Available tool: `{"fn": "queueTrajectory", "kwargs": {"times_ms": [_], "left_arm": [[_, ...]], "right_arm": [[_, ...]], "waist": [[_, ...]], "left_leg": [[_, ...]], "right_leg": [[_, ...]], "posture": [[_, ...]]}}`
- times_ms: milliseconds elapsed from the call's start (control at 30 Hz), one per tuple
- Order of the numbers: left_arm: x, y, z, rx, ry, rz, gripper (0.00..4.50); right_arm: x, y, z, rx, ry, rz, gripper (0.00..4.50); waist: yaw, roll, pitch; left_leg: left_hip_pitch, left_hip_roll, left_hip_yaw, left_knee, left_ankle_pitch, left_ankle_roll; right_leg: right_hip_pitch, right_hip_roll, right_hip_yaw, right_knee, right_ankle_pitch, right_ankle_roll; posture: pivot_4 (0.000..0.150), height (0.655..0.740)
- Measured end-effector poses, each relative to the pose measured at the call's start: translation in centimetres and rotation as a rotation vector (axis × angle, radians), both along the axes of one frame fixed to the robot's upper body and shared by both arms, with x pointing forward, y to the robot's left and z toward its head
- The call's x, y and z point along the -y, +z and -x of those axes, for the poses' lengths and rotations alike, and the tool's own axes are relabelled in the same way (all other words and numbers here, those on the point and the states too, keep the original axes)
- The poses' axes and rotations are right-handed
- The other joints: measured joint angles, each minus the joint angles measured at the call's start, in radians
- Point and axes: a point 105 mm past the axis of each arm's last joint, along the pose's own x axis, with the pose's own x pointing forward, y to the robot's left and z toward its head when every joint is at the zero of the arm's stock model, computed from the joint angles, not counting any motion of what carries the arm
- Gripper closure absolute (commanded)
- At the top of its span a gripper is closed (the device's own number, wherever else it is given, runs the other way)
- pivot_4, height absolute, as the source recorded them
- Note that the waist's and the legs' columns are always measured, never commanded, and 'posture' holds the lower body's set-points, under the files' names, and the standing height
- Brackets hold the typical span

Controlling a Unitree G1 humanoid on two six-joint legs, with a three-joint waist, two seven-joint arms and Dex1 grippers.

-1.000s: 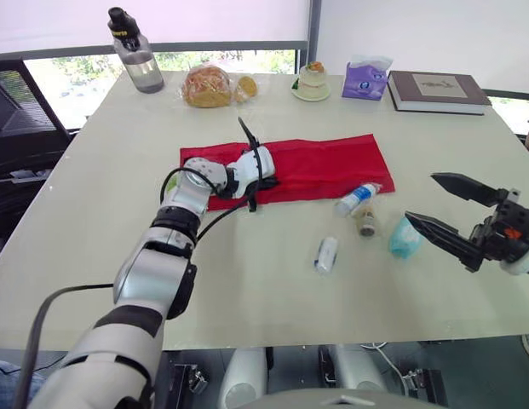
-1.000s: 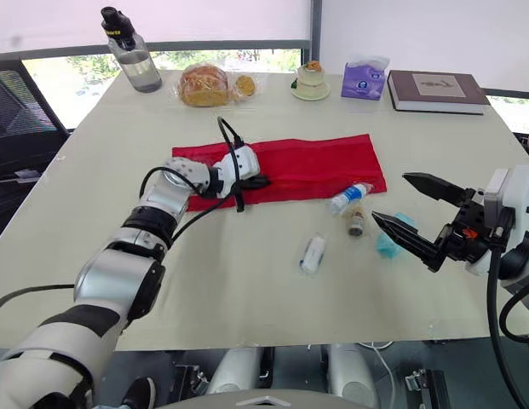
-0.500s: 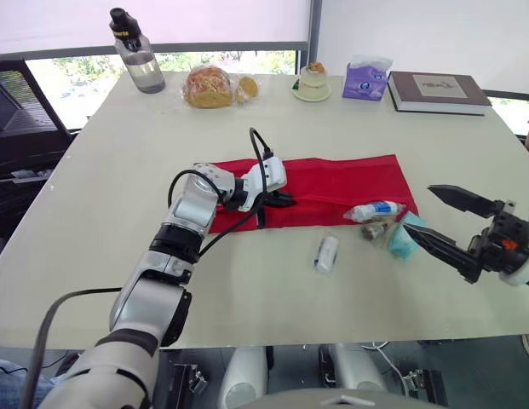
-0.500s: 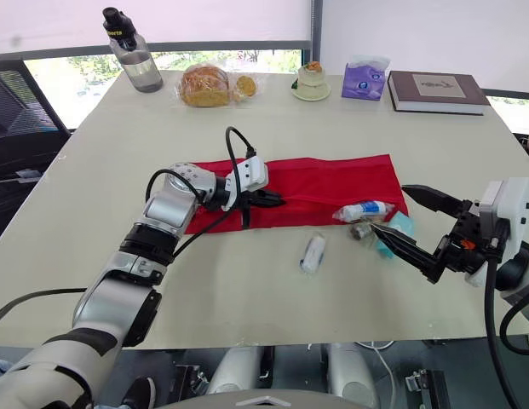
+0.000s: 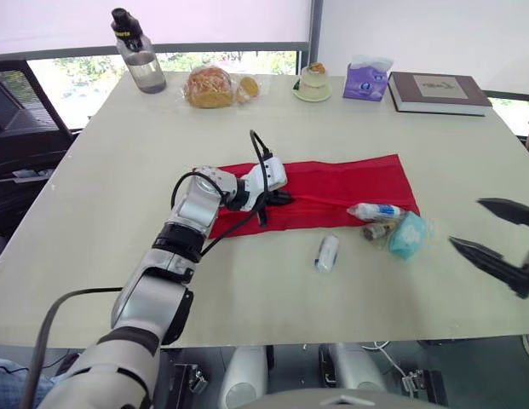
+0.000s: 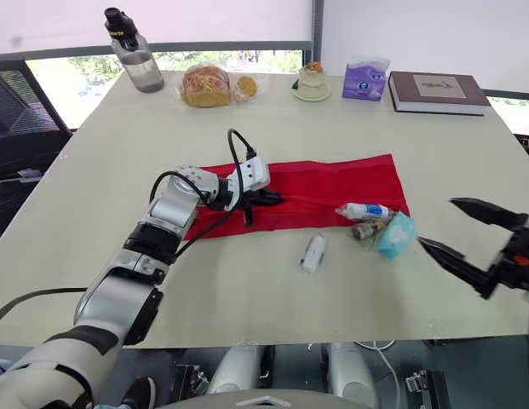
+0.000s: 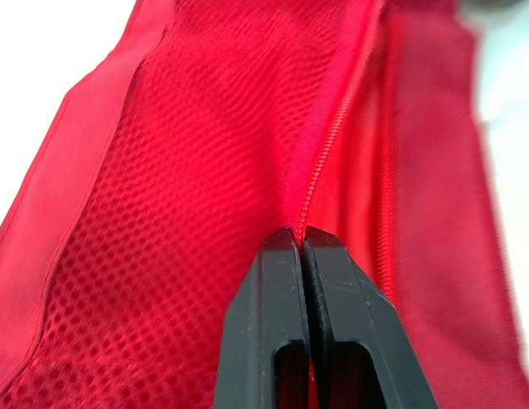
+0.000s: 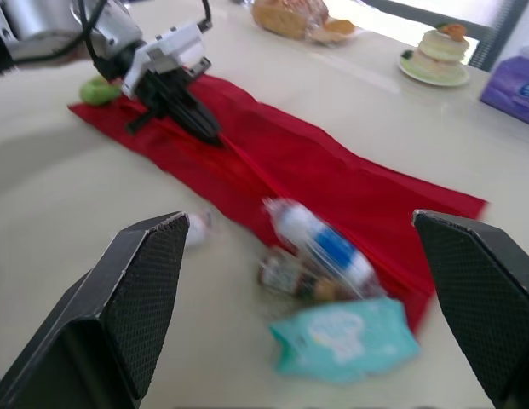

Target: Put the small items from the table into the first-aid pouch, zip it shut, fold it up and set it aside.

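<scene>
— Pale table (image 5: pixel 94 170) by the windows, seen from the head: what lies on it?
— The red first-aid pouch (image 5: pixel 349 183) is spread flat at the middle, and the left gripper (image 5: pixel 281 198) rests on its left part. On the pouch's near right corner lies a small bottle (image 5: pixel 376 210), with a brown vial (image 5: pixel 375 229) and a teal packet (image 5: pixel 406 236) bunched beside it. A white tube (image 5: pixel 327 253) lies apart, nearer the robot. The right gripper (image 5: pixel 465 221) hovers to the right of the packet, jaws wide, holding nothing.
— And the left wrist camera?
— Its black fingers (image 7: pixel 273 290) are pinched tight on the pouch fabric, right at the zip (image 7: pixel 341 128), with red mesh beside it.
— The right wrist camera?
— Both fingers are splayed far apart and aimed at the bottle, vial and packet, touching none.
— Which step, then?
— Loading, I'd judge; nothing looks packed yet. The left arm seems to be holding the opening, though I cannot tell how far the zip is undone.
— Next?
— Probably lower the right gripper over one item, the packet being nearest. It should close on that alone and carry it to the opening without knocking the bottle, which could roll.
</scene>
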Motion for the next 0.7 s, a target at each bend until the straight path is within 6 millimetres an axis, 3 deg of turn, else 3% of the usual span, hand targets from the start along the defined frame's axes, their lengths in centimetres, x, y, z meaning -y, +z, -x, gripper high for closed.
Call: {"fn": "queueTrajectory", "kwargs": {"times_ms": [333, 700], "left_arm": [[-0.4, 0.0, -0.9, 0.027, 0.034, -0.005, 4.48], [-0.9, 0.1, -1.2, 0.061, 0.051, -0.012, 4.48]], "right_arm": [[4.1, 2.2, 1.3, 0.018, -0.036, 0.114, 0.00], [4.4, 2.0, 0.4, 0.014, -0.030, 0.153, 0.00]], "waist": [[-0.003, 0.000, 0.000], [-0.004, 0.000, 0.000]], "left_leg": [[0.001, 0.000, 0.001, 0.000, 0.000, 0.000], [0.001, 0.000, 0.000, 0.000, 0.000, 0.000]], "right_leg": [[0.000, 0.000, 0.000, 0.000, 0.000, 0.000], [0.000, 0.000, 0.000, 0.000, 0.000, 0.000]], "posture": [[0.150, 0.7400], [0.150, 0.7400]]}}
